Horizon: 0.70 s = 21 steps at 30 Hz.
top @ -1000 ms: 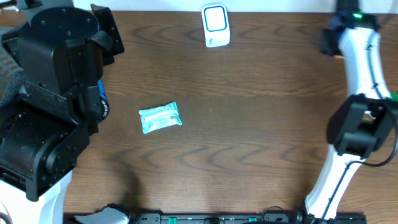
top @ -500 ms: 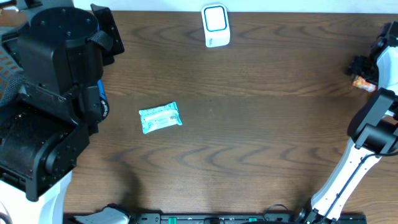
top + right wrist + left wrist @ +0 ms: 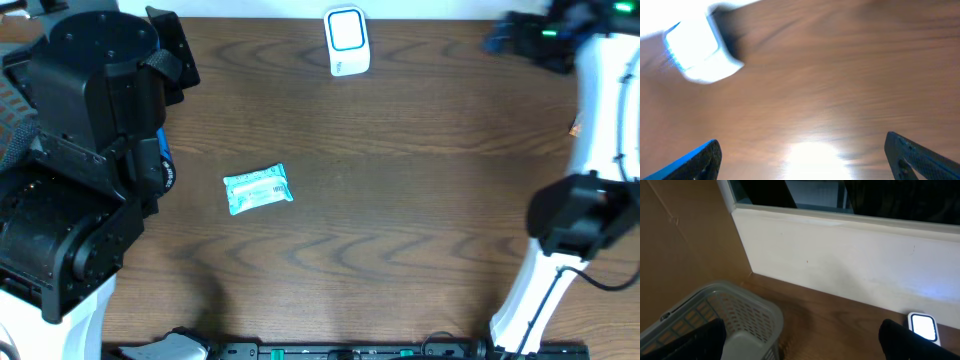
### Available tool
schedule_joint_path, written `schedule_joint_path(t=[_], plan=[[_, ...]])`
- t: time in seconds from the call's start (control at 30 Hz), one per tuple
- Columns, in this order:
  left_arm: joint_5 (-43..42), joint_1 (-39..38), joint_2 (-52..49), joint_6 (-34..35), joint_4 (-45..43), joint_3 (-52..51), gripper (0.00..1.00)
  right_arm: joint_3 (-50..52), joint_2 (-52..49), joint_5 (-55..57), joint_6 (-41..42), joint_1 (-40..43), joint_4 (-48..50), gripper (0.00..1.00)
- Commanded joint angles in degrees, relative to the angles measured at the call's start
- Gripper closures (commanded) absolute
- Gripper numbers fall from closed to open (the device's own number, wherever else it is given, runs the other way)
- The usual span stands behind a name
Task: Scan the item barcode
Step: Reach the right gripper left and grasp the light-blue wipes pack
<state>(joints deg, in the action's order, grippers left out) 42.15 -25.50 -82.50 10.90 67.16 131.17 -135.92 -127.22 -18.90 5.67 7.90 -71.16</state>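
Note:
A light blue packet with a barcode, the item, lies flat on the wooden table, left of centre. The white scanner with a blue-framed window stands at the back edge; it also shows as scanner and, blurred, as scanner. My right gripper hovers at the back right, pointing toward the scanner; in the right wrist view this gripper is open and empty. My left gripper is open and empty too, far left, well away from the packet.
A grey perforated basket stands at the back left beside a white wall. A small orange object peeks out from behind the right arm at the table's right edge. The bulky left arm covers the table's left side.
The right gripper has opened and swung from the right edge up to the back right, toward the scanner. The packet and the left arm have not moved.

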Motion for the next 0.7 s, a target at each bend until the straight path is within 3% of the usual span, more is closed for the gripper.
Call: schedule_joint_path(t=[0.0, 0.23, 0.33, 0.47, 0.67], plan=[[0.35, 0.35, 0.52, 0.74, 0.13, 0.28, 0.02, 3.85, -2.69, -8.94, -7.48, -11.39, -1.88, 0.01], [0.35, 0.35, 0.52, 0.74, 0.13, 0.28, 0.02, 12.70, -3.30, -8.37, -26.12, -30.97, -1.57, 0.01], [0.35, 0.35, 0.52, 0.74, 0.13, 0.28, 0.02, 16.81, -3.30, -4.70, -26.21, -37.46, 1.68, 0.03], [0.33, 0.35, 0.52, 0.74, 0.13, 0.28, 0.02, 18.53, -3.30, 1.57, -23.34, -44.70, 3.10, 0.17], [0.33, 0.35, 0.52, 0.74, 0.13, 0.28, 0.02, 18.88, -3.32, 2.82, -20.44, -52.78, 6.32, 0.22]])
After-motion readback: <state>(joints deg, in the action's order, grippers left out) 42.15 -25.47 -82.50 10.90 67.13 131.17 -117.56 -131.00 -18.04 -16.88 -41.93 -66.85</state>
